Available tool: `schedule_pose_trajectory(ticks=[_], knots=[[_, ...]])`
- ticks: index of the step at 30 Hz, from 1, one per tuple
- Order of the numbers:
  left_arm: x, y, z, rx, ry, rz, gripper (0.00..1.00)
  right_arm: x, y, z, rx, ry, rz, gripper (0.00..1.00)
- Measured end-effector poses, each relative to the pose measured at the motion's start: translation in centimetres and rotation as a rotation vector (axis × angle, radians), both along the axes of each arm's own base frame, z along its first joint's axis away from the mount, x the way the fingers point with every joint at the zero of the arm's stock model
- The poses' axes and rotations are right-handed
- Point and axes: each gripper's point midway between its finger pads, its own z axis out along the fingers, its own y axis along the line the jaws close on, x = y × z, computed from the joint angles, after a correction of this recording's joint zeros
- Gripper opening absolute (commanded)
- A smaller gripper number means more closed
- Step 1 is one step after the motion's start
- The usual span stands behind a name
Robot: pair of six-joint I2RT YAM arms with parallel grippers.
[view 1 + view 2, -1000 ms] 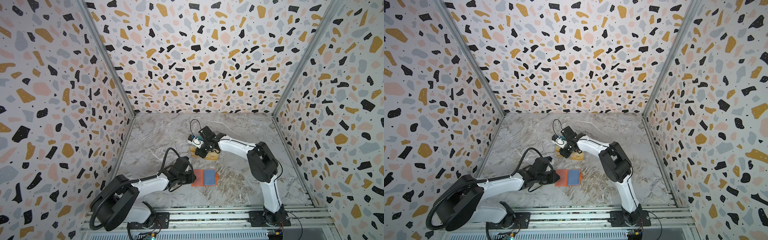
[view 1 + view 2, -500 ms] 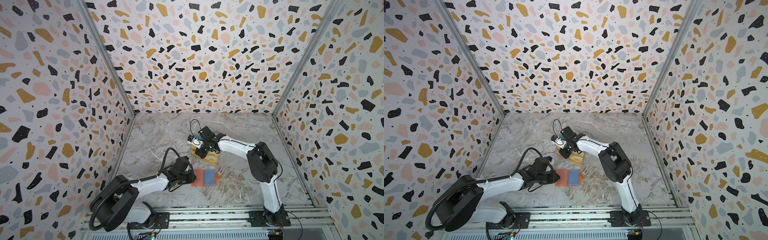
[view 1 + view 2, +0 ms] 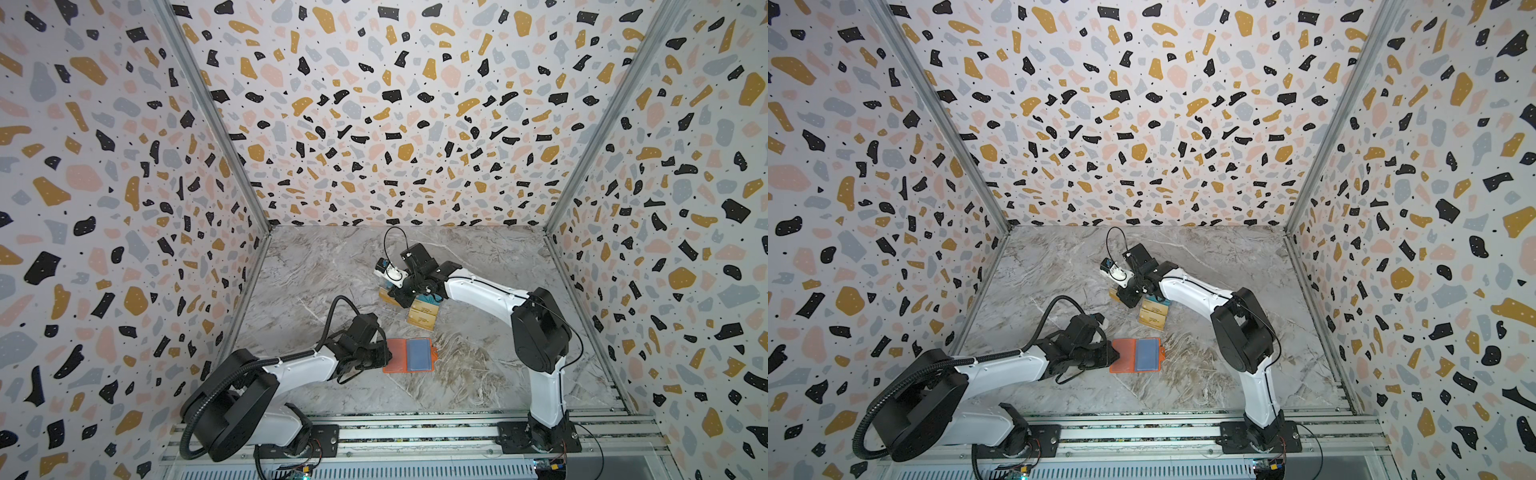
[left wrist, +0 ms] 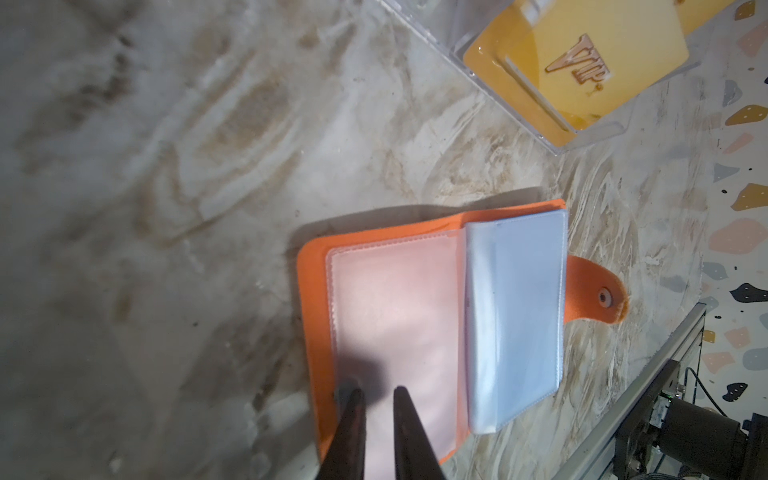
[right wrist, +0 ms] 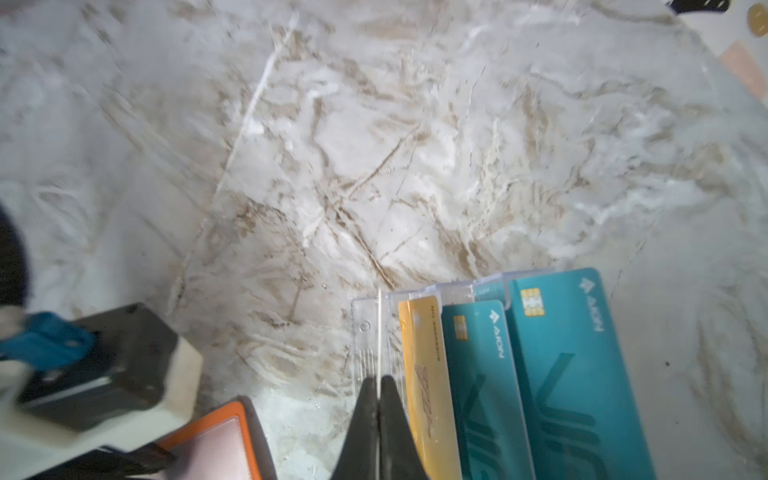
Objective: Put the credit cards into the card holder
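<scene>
The orange card holder (image 3: 399, 357) (image 3: 1123, 357) lies open flat near the front, a stack of clear sleeves (image 4: 515, 316) on its right half. My left gripper (image 4: 376, 392) (image 3: 386, 355) rests on its left page, the fingers a little apart with nothing between them. My right gripper (image 5: 380, 380) (image 3: 397, 298) is shut on a thin card seen edge-on; in both top views this gold card (image 3: 385, 296) (image 3: 1113, 294) sticks out beside the fingers. More credit cards, gold (image 5: 424, 365) and teal (image 5: 573, 374), stand in the rack.
A transparent acrylic tiered rack (image 3: 422, 316) (image 4: 519, 108) stands behind the card holder, mid-table, under my right gripper. Patterned walls close in the left, right and back. An aluminium rail (image 3: 415, 432) runs along the front edge.
My right gripper has closed on the card at the rack. The left arm and the card holder have not moved.
</scene>
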Motion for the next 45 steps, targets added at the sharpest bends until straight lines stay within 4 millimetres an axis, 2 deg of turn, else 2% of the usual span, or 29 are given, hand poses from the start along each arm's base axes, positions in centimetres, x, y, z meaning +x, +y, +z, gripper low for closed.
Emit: schedule_pose_trajectory(ticks=[4, 8, 11, 17, 19, 22, 28, 33, 45], knots=[[0.0, 0.0, 0.0, 0.002, 0.001, -0.001, 0.17, -0.5, -1.8, 2.6, 0.135, 0.073, -0.049, 0.0], [0.0, 0.0, -0.1, 0.003, 0.002, -0.001, 0.17, -2.1, -4.9, 2.9, 0.27, 0.238, -0.14, 0.0], [-0.1, 0.1, -0.1, 0.005, 0.004, 0.0, 0.17, -4.9, -5.9, 1.5, 0.344, 0.391, -0.187, 0.0], [-0.2, 0.1, -0.2, 0.009, 0.008, -0.002, 0.17, -12.2, -7.8, -3.4, 0.44, 0.755, -0.321, 0.0], [-0.2, 0.1, -0.2, 0.009, 0.009, -0.002, 0.17, -13.8, -8.5, -4.7, 0.447, 0.835, -0.382, 0.0], [-0.2, 0.1, -0.2, 0.01, 0.009, -0.002, 0.17, -15.3, -9.2, -5.2, 0.486, 0.907, -0.449, 0.0], [-0.2, 0.1, -0.2, 0.009, 0.009, -0.002, 0.17, -15.3, -9.2, -5.3, 0.559, 0.988, -0.513, 0.0], [-0.2, 0.1, -0.2, 0.009, 0.009, -0.002, 0.17, -15.0, -9.0, -6.9, 0.554, 1.045, -0.557, 0.0], [-0.2, 0.1, -0.1, 0.007, 0.008, -0.002, 0.17, -14.5, -9.5, -8.5, 0.499, 1.007, -0.606, 0.0]])
